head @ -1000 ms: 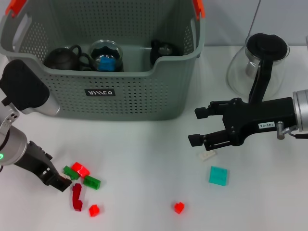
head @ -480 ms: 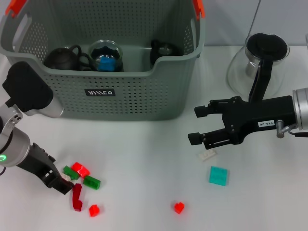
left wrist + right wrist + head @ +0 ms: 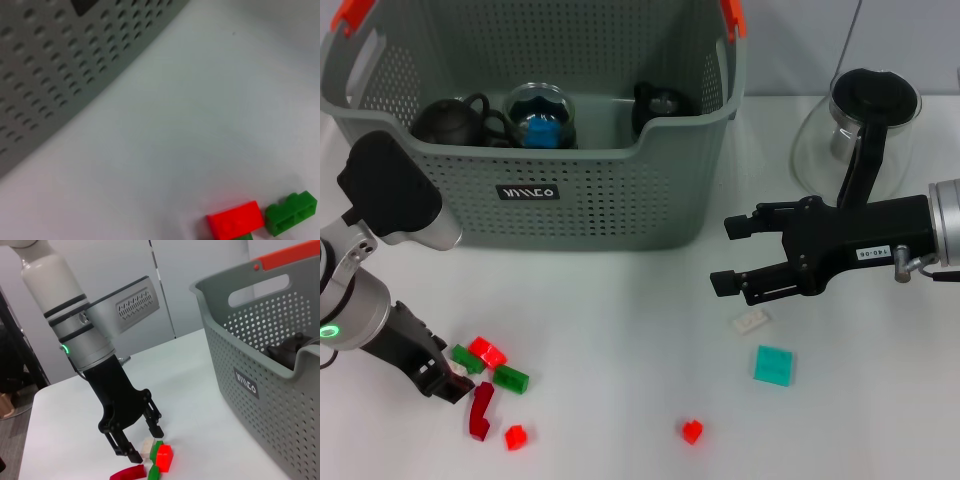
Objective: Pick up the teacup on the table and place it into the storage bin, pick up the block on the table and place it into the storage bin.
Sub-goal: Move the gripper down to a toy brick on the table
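Low at the table's left, left gripper point(image 3: 448, 385) spreads its fingers empty around a pale block point(image 3: 147, 447) beside red block point(image 3: 487, 352), bin point(image 3: 620, 215) behind holding dark cups, while right gripper point(image 3: 730, 256) hovers open, empty, apparently waiting.

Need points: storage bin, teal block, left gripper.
storage bin point(image 3: 620, 215), head view, front perforated wall right of the label.
teal block point(image 3: 773, 365), head view, centre of its top face.
left gripper point(image 3: 142, 442), right wrist view, midway between the tips, just above the blocks.
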